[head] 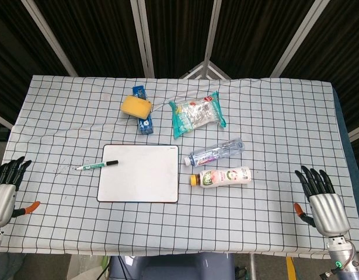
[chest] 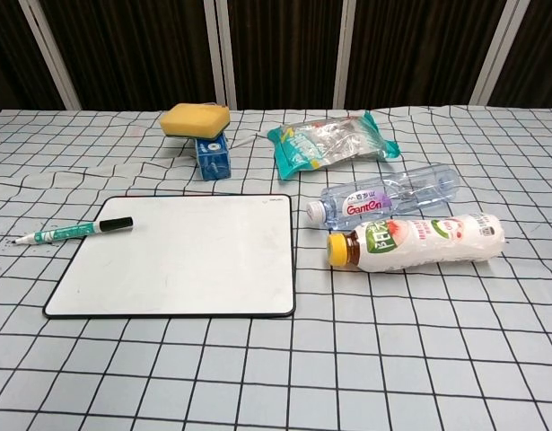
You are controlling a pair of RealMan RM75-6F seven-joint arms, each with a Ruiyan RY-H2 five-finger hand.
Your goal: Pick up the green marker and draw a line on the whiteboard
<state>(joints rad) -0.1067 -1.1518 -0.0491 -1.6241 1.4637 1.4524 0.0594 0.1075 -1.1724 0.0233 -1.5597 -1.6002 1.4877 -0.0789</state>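
Lying across the whiteboard's left edge at centre-left of the head view, the green marker has its black cap on the board and its barrel on the checked surface, untouched. Both hands wait at the bottom corners, left hand and right hand, fingers spread, holding nothing.

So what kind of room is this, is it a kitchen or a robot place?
Probably a robot test room, not a kitchen. A checked cloth covers the table, dark curtains hang behind it, and practice things like the whiteboard and green marker lie between two robot hands.
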